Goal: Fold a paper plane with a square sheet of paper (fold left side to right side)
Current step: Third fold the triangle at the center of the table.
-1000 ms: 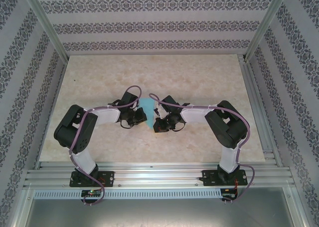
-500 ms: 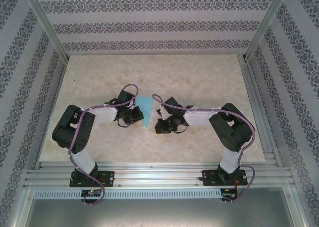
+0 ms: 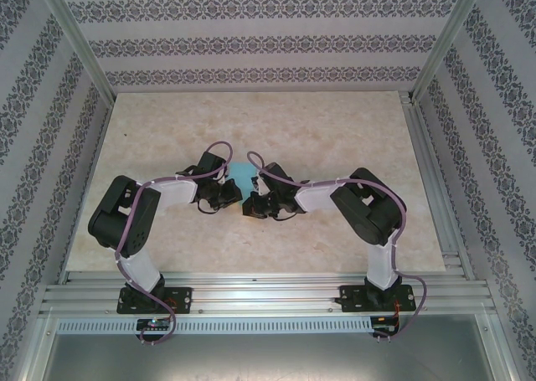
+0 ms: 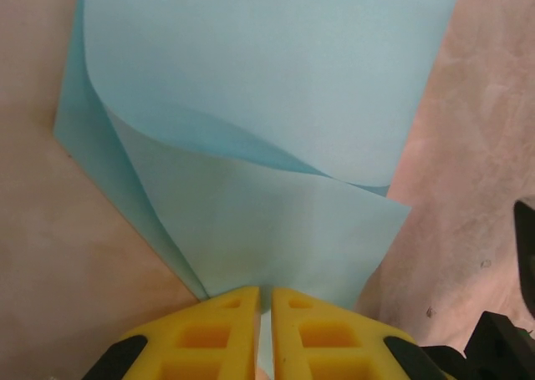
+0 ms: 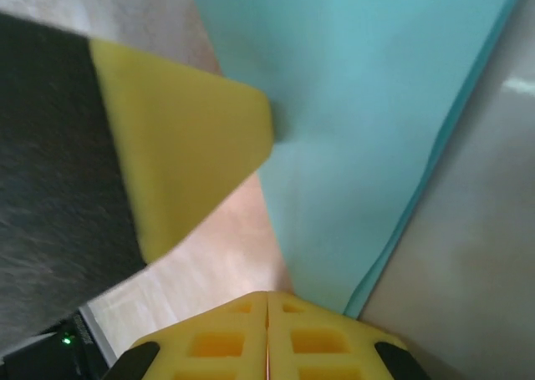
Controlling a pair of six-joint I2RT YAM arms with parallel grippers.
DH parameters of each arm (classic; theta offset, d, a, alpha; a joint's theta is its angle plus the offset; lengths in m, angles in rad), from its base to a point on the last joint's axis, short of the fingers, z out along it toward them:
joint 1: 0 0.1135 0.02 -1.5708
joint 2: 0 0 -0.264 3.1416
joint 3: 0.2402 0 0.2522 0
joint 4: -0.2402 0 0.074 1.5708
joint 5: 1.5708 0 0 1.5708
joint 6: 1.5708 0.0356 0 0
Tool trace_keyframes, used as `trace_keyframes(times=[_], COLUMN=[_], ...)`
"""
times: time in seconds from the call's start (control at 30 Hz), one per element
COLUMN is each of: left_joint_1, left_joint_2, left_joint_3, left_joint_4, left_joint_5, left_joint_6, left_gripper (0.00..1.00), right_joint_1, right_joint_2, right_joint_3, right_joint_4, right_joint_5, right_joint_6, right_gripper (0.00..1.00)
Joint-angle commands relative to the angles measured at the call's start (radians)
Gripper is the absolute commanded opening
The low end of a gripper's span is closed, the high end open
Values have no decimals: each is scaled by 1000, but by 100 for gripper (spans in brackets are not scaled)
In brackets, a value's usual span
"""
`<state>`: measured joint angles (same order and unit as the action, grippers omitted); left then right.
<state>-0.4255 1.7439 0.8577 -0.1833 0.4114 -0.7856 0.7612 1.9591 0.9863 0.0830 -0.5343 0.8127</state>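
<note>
The left tool (image 4: pixel 265 292) is slightly open at the square sheet of paper (image 4: pixel 276 104), curled mid-fold; right tool (image 5: pixel 267 296) is closed, grip unclear. Dart folds remain.

The top camera looks down on the table (image 3: pixel 335 130) from behind; both wrist cameras look closely at the same paper (image 4: pixel 251 104).

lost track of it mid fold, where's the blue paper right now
In the top view the blue paper sits mid-table, between the left gripper, which is slightly open at its near edge, and the right gripper close beside it.
</note>
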Motion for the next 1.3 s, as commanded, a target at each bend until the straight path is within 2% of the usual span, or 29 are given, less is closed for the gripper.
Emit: trace_keyframes(times=[0.0, 0.23, 0.37, 0.93, 1.27], left_joint_1=[-3, 0, 5, 99, 157], left_joint_2=[27, 16, 17, 127, 137], left_joint_3=[-10, 33, 66, 153, 174], left_joint_4=[2, -60, -82, -123, -142], left_joint_5=[14, -8, -10, -14, -22], left_joint_6=[12, 56, 76, 180, 233], left_gripper=[12, 15, 20, 21, 23], right_joint_1=[-6, -10, 1, 8, 7], right_joint_2=[18, 21, 30, 38, 35], right_joint_3=[23, 34, 32, 20, 0], right_joint_4=[-10, -319, -406, -437, -425], right_joint_5=[30, 131, 168, 184, 180], right_joint_6=[36, 41, 43, 72, 83], right_gripper=[8, 7, 7, 3, 3])
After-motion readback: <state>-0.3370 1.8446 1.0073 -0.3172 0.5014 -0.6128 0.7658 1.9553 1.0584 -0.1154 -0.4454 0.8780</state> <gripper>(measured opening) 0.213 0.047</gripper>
